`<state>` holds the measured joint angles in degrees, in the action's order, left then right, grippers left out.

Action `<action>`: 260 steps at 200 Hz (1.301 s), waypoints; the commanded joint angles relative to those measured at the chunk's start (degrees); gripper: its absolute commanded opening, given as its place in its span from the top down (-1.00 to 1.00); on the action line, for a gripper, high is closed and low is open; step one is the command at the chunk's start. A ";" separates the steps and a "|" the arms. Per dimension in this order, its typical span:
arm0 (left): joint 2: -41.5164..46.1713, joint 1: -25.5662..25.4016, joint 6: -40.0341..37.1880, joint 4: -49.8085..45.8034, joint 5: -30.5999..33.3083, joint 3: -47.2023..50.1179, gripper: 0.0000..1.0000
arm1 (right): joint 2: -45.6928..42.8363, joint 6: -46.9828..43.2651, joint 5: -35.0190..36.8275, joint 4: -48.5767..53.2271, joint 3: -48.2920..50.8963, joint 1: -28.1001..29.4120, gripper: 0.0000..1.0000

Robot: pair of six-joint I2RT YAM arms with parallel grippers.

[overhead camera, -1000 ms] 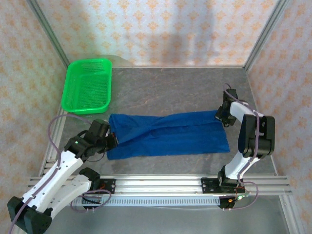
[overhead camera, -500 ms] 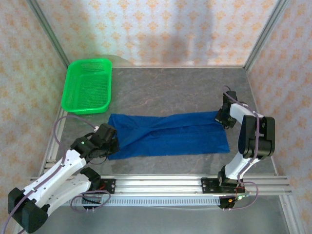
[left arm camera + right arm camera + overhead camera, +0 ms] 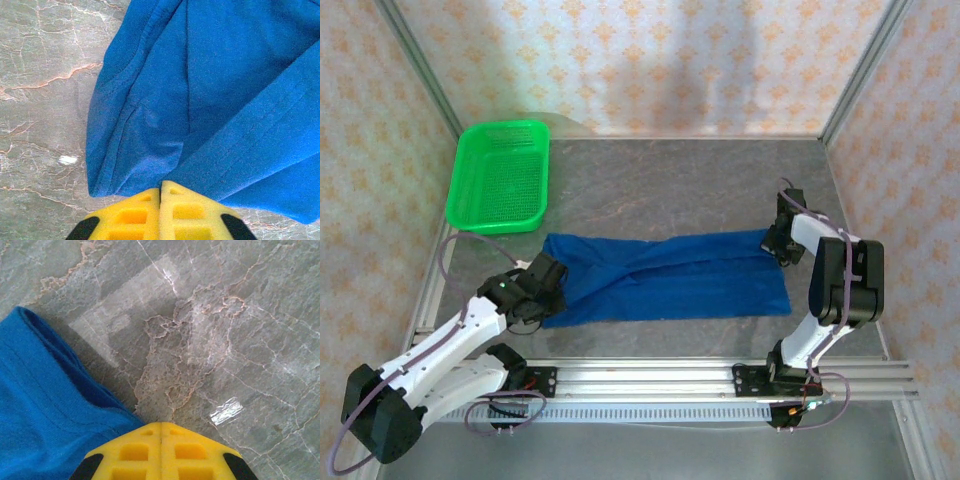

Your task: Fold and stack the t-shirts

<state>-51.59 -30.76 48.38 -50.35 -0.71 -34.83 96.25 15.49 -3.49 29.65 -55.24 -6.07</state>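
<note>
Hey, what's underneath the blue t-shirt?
The blue t-shirt lies folded on the grey marbled tabletop, which shows all around it. The part directly beneath is covered by cloth.

Nothing to read right now, folks. The royal-blue t-shirt [image 3: 665, 275] lies with plain cloth facing up, and no lettering, label, number or brand is legible on it or on anything else.
</note>
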 commanded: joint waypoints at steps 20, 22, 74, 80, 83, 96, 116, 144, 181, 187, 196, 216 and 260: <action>0.52 -0.51 1.03 -2.36 3.52 0.31 0.17 | -0.93 1.49 1.73 0.76 0.93 -0.43 0.36; 0.59 -0.46 1.02 -2.38 3.65 0.05 0.13 | -1.05 1.52 1.60 0.76 0.88 -0.37 0.30; -3.50 -0.57 -2.25 0.88 2.98 -10.83 -0.33 | -6.77 2.36 -4.71 2.90 1.57 -0.42 -0.29; -4.82 -0.60 -3.06 2.53 1.50 -11.87 -0.34 | -7.92 1.95 -5.90 3.25 1.76 -0.43 -0.33; -5.51 -0.57 -3.44 3.33 0.71 -12.34 -0.35 | -8.52 1.71 -6.51 3.44 1.89 -0.44 -0.35; -8.61 -0.50 -5.26 7.08 -3.70 -14.12 -0.36 | -11.84 0.55 -9.82 3.88 2.77 -0.38 -0.44; -14.14 -0.50 -7.22 9.26 -8.04 -16.83 -0.36 | -18.86 -1.39 -17.32 2.07 5.58 -0.37 -0.61; -21.91 -0.09 -10.91 10.08 -12.08 -20.00 -0.26 | -27.85 -2.47 -28.91 -0.43 9.79 -0.34 -0.73; -30.95 2.52 -13.69 9.37 -13.13 -22.74 0.01 | -32.53 -2.18 -36.49 -1.37 12.93 1.42 -0.76; -32.02 2.96 -14.17 8.93 -12.75 -23.27 0.02 | -32.97 -2.06 -36.82 -1.48 13.14 1.65 -0.76; -33.35 3.41 -14.83 8.84 -12.25 -23.84 0.04 | -33.38 -1.93 -36.96 -1.59 13.30 1.83 -0.76; -36.13 3.95 -16.45 8.72 -11.18 -25.06 0.06 | -33.67 -1.86 -37.72 -1.44 12.69 2.18 -0.77; -41.21 4.58 -17.44 12.29 -12.48 -26.42 0.10 | -33.67 -2.20 -37.83 -0.82 11.06 2.96 -0.78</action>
<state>-90.67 -26.57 32.82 -39.97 -13.10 -59.29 63.57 14.06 -40.34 29.45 -42.61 -3.73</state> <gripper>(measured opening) 0.459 0.890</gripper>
